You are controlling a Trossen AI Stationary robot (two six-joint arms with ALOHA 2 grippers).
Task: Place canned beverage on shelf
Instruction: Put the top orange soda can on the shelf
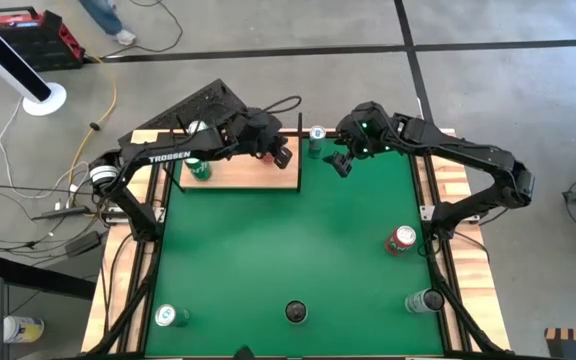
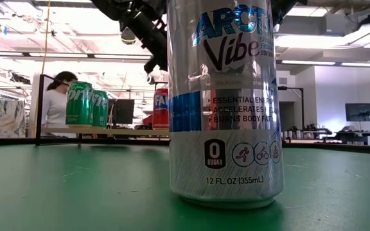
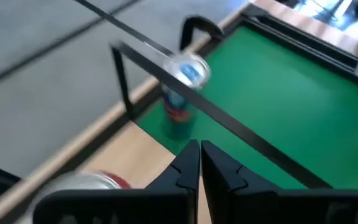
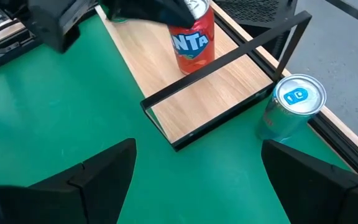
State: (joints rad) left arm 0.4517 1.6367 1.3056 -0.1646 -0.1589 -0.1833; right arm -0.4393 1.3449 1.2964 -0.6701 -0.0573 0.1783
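Fingers pressed together, the left gripper (image 1: 282, 155) hovers above the pale-wood shelf (image 1: 253, 175) holding a red Fanta can (image 4: 192, 34) and green Sprite cans (image 2: 86, 103); the right gripper (image 1: 340, 163) gapes beside a silver blue-topped can (image 4: 291, 107).

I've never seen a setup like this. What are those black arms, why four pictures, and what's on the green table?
Two robot arms work at a green mat. One picture looks down from above, one looks level across the table, and one comes from each wrist. The wooden shelf holds green cans and a red Fanta can. The left pincer, fingers shut and empty, is over the shelf. The right pincer, open and empty, hovers near a silver-blue can beside the shelf. More cans wait along the near edge, one right before the low camera.
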